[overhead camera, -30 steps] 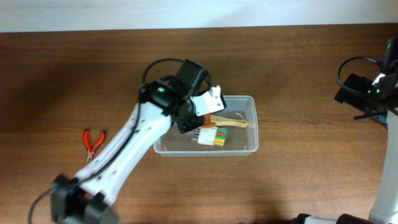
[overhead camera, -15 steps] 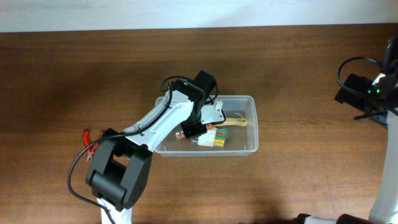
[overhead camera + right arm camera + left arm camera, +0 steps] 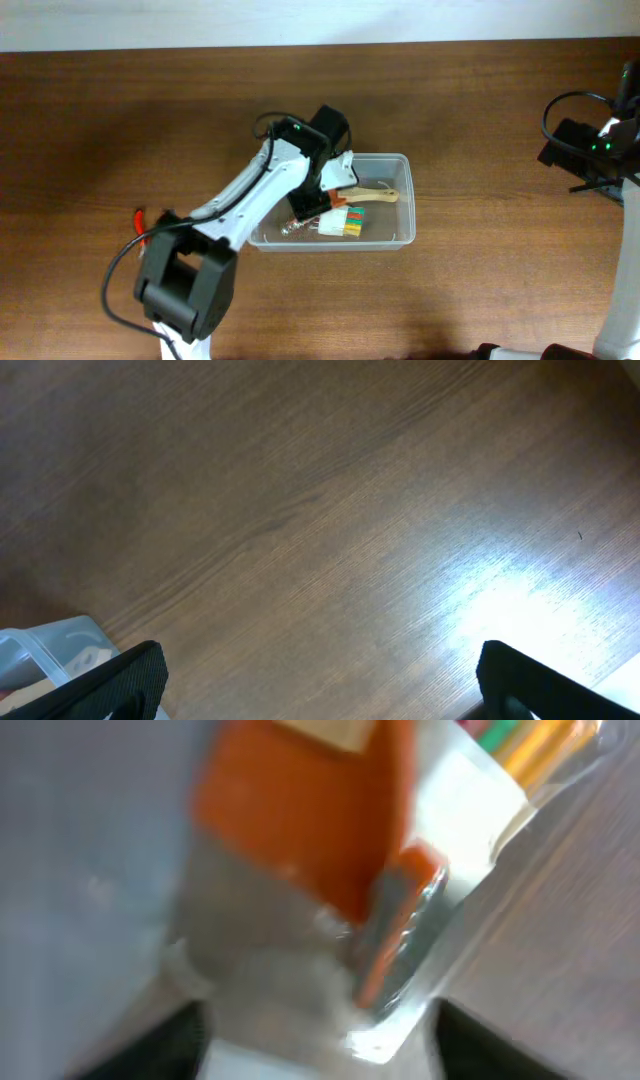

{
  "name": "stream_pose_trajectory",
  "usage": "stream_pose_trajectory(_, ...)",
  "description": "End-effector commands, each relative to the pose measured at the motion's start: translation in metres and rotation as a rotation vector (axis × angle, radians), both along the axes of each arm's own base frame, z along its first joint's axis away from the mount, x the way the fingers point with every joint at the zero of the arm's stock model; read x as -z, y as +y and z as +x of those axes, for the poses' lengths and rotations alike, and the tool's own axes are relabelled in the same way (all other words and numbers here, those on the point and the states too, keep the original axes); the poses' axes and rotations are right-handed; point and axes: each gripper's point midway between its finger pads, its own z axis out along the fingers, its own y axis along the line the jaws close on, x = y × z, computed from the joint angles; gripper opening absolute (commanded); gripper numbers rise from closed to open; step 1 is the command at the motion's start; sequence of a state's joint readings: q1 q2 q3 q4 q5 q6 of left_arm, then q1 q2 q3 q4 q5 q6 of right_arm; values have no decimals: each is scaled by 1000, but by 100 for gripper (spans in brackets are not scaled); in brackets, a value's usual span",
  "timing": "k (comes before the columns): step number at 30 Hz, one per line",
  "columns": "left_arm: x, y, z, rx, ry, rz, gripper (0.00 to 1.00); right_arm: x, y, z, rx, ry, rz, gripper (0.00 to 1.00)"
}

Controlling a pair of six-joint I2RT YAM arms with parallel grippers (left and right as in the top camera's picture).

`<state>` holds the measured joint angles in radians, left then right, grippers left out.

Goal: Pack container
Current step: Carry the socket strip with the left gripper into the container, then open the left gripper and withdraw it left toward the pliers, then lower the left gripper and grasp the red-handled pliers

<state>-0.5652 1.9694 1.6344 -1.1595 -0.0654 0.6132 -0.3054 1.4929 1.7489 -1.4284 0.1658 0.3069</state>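
Observation:
The clear container (image 3: 405, 215) stands mid-table. Inside lie a wooden-handled tool (image 3: 375, 195), a pack of coloured pens (image 3: 347, 222) and a small shiny item (image 3: 289, 229). My left gripper (image 3: 308, 210) reaches down into the container's left half. In the blurred left wrist view that gripper (image 3: 320, 1055) is open, its dark fingers (image 3: 175, 1040) wide apart, with the tool's orange head (image 3: 300, 810) and a clear-wrapped packet (image 3: 400, 950) lying free just beyond them. My right gripper (image 3: 325, 685) hangs open over bare wood at the far right.
Red-handled pliers (image 3: 140, 222) lie on the table left of the container, partly covered by the left arm. The right arm (image 3: 600, 140) sits at the table's right edge. A corner of the container (image 3: 40, 645) shows in the right wrist view.
My left gripper came down into the container and opened, letting go of the small shiny item it carried. The right arm has not moved.

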Motion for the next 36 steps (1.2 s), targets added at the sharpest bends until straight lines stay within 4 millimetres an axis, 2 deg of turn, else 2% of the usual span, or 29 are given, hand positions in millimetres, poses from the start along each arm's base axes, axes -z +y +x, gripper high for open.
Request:
stream_pose_trajectory(1, -103, 29, 26, -187, -253, -70, 97, -1, -1, -1, -8, -2, -4, 99)
stream_pose_trajectory(3, -131, 50, 25, -260, -296, -98, 99, -1, -1, -1, -8, -3, -5, 99)
stream_pose_trajectory(5, -154, 80, 22, -381, -335, -125, 99, -1, -1, -1, -8, -3, -5, 99)
stream_pose_trajectory(7, -168, 118, 14, -529, -346, -131, 99, -1, -1, -1, -8, -3, -5, 99)
stream_pose_trajectory(9, -180, 167, 5, -733, -358, -139, 99, -1, -1, -1, -8, -3, -5, 99)
stream_pose_trajectory(12, -185, 213, -4, -904, -368, -171, 99, -1, -1, 0, -8, -7, -6, 99)
stream_pose_trajectory(14, -177, 243, -12, -1017, -362, -174, 99, -1, -1, 0, -8, -8, -7, 99)
stream_pose_trajectory(16, -164, 259, -17, -1074, -353, -176, 99, -2, -1, 1, -8, -9, -7, 98)
stream_pose_trajectory(18, -143, 272, -20, -1114, -337, -163, 99, -2, -1, 1, -8, -9, -7, 99)
stream_pose_trajectory(20, -121, 276, -21, -1124, -315, -150, 99, -2, -1, 1, -8, -9, -7, 99)
stream_pose_trajectory(25, -54, 275, -24, -1088, -265, -124, 99, -2, -1, 1, -10, -9, -8, 99)
stream_pose_trajectory(28, -23, 271, -27, -1085, -249, -140, 99, -2, -1, 1, -9, -8, -10, 99)
stream_pose_trajectory(31, -4, 267, -29, -1081, -242, -158, 99, -2, -1, 1, -9, -7, -10, 99)
stream_pose_trajectory(36, 6, 268, -26, -1068, -267, -163, 99, -2, -2, 1, -9, -7, -11, 99)
